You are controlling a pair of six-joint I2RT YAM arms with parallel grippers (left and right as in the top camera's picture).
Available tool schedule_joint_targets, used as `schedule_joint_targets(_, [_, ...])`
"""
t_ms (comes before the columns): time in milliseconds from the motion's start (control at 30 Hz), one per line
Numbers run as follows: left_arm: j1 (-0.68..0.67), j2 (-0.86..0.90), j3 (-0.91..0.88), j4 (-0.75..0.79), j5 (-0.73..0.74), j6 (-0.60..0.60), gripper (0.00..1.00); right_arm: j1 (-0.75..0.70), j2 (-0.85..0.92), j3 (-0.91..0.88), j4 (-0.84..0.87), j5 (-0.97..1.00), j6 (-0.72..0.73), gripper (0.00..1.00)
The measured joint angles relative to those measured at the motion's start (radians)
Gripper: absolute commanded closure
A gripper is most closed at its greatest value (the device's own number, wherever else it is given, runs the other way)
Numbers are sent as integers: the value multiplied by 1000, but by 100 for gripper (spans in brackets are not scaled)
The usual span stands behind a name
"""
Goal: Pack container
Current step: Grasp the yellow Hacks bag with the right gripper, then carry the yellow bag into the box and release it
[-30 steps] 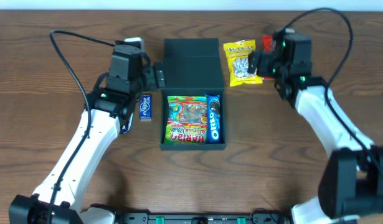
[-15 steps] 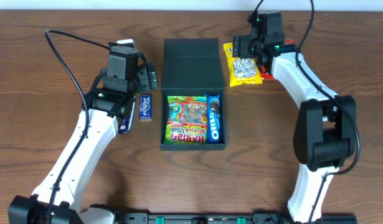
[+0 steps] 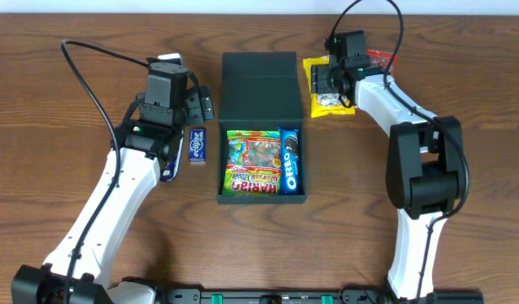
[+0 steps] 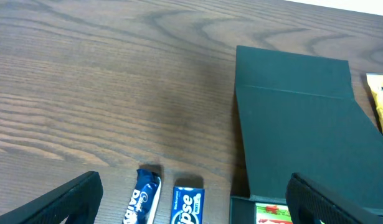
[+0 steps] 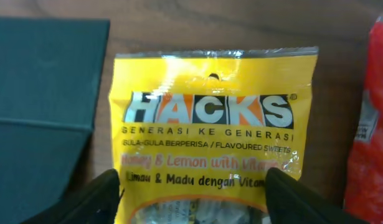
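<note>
right jaws spread over yellow hacks packet (image 5: pixel 207 124) beside container (image 5: pixel 42 93).

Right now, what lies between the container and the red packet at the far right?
The yellow Hacks sweets packet lies flat on the wood between the container and the red packet. The right wrist view shows it best.

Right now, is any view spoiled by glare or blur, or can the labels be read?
Overhead: evenly lit, sharp; Haribo bag and Oreo pack in the container read fine. Right wrist: glare along the top of the yellow Hacks packet, lower print soft, red packet at the edge blurred. Left wrist: table grain crisp, fingers in the bottom corners out of focus.
</note>
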Motion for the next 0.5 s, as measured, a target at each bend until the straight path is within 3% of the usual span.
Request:
schedule_joint_targets(167, [0,0,0,0,0,5,5,3,10,11,-42,12,-6,50])
schedule_joint_targets(267, [0,0,0,0,0,6,5,3,10,20,-60,23,-2,75])
schedule_joint_targets(433, [0,0,0,0,-36,6,5,3,10,64,-135,29,16,92])
schedule_joint_targets(500, [0,0,0,0,-57,6,5,3,8,85,-166,29,17,93])
